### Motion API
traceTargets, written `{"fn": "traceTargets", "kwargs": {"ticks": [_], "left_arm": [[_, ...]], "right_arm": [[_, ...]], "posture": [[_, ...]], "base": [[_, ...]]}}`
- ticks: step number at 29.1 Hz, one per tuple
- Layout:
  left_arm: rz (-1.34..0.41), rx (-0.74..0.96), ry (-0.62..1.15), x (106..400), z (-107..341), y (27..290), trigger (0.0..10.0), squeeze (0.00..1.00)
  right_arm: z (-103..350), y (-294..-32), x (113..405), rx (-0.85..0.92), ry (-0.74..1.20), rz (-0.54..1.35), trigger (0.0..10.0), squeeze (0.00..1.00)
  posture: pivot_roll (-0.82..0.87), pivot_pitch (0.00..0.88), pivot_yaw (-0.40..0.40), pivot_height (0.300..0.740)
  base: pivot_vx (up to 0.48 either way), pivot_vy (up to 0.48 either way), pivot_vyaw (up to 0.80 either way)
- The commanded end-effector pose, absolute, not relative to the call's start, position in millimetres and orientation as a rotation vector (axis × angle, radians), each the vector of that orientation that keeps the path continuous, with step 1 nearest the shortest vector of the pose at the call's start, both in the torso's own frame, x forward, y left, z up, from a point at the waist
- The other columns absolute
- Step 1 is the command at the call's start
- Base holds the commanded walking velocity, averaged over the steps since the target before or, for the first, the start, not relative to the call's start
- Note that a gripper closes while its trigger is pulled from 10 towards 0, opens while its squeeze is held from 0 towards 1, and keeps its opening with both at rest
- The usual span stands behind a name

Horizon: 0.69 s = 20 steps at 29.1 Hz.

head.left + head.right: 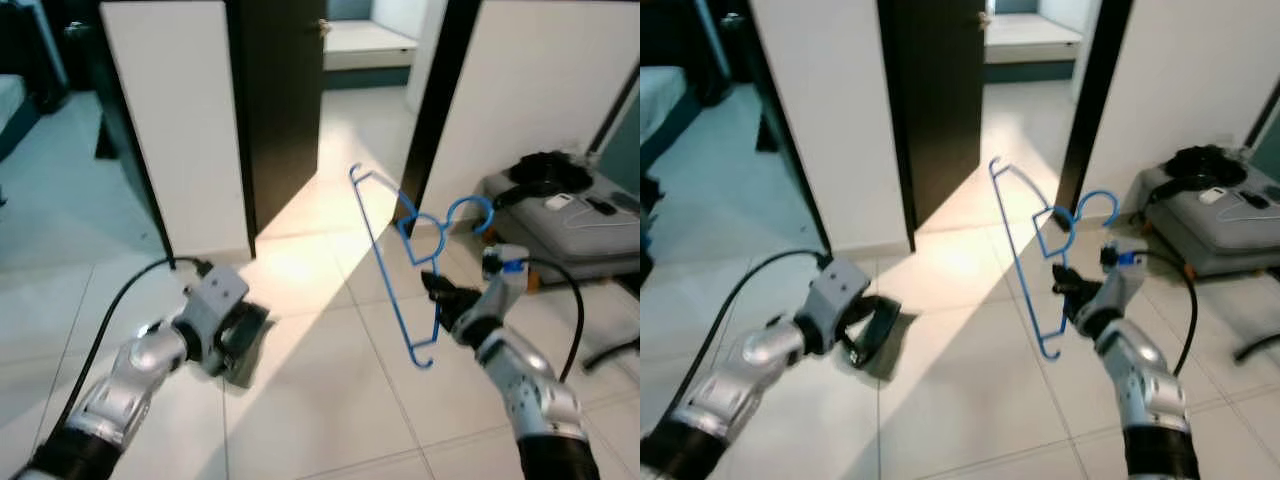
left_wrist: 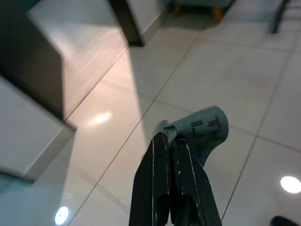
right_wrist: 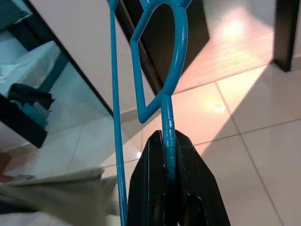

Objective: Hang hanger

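Your right gripper (image 1: 437,291) is clamped on the blue hanger (image 1: 400,262), fingers pinched tight on the stem just below the hook loop, you can see it clearly in the wrist cam (image 3: 168,136). The hanger sticks up and away from the gripper, tilted, w/ its long wire edge running from a small curl above and to the left of the fingers down to another curl just below them; the hook (image 1: 470,212) curves off up and to the right. It's in mid-air over the white tiled floor (image 1: 330,400), touching nothing but the fingers. Your left gripper (image 1: 243,343) is held low over the floor, well apart from the hanger, fingers pressed together w/ a dark grey cloth between them (image 2: 170,179). Beyond the right gripper there's a dark door frame (image 1: 430,110) and a sunlit doorway; off to its right sits a grey low bench (image 1: 570,230) w/ some dark stuff piled on it.
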<state>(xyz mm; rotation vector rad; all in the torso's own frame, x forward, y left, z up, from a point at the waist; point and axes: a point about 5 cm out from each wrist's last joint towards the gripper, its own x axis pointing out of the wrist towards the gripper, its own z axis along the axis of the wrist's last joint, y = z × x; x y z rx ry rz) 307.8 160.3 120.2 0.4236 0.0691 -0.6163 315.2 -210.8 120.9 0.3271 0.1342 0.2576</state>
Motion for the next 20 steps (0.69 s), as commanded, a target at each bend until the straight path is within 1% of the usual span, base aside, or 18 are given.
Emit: {"fn": "traceTargets", "kwargs": {"ticks": [1, 6, 15, 16, 18, 19, 20], "left_arm": [[-0.630, 0.438, 0.064, 308.2, 120.3, 160.6, 10.0, 0.00], [-0.688, 0.489, 0.049, 305.9, 120.6, 155.9, 10.0, 0.00], [-0.686, 0.519, 0.008, 308.6, 127.5, 157.5, 10.0, 0.00], [-0.677, 0.520, -0.057, 313.9, 143.3, 157.1, 10.0, 0.00], [-0.677, 0.520, -0.057, 313.9, 143.3, 157.1, 10.0, 0.00], [-0.674, 0.529, -0.129, 319.1, 162.4, 156.1, 10.0, 0.00], [-0.677, 0.569, -0.253, 326.0, 200.2, 154.7, 10.0, 0.00]], "right_arm": [[126.3, -210.3, 316.0, 0.314, 0.118, 0.277, 10.0, 0.00], [126.1, -206.6, 314.8, 0.290, 0.125, 0.321, 10.0, 0.00], [126.1, -201.5, 313.2, 0.235, 0.131, 0.375, 10.0, 0.00], [128.1, -199.8, 311.3, 0.199, 0.125, 0.410, 10.0, 0.00], [128.1, -199.8, 311.3, 0.199, 0.125, 0.410, 10.0, 0.00], [132.3, -198.9, 309.2, 0.160, 0.115, 0.450, 10.0, 0.00], [147.0, -198.5, 306.3, 0.099, 0.078, 0.530, 10.0, 0.00]], "posture": [[-0.06, 0.000, -0.010, 0.740], [-0.06, 0.000, -0.009, 0.740], [-0.07, 0.000, -0.004, 0.740], [-0.08, 0.000, -0.002, 0.740], [-0.08, 0.000, -0.002, 0.740], [-0.08, 0.000, -0.002, 0.740], [-0.08, 0.000, 0.008, 0.740]], "base": [[0.000, 0.000, -0.79], [0.000, 0.000, -0.79], [0.000, 0.000, -0.79], [0.000, 0.000, -0.79], [0.000, 0.000, -0.79], [0.000, 0.000, -0.79], [0.000, 0.000, -0.79]]}}
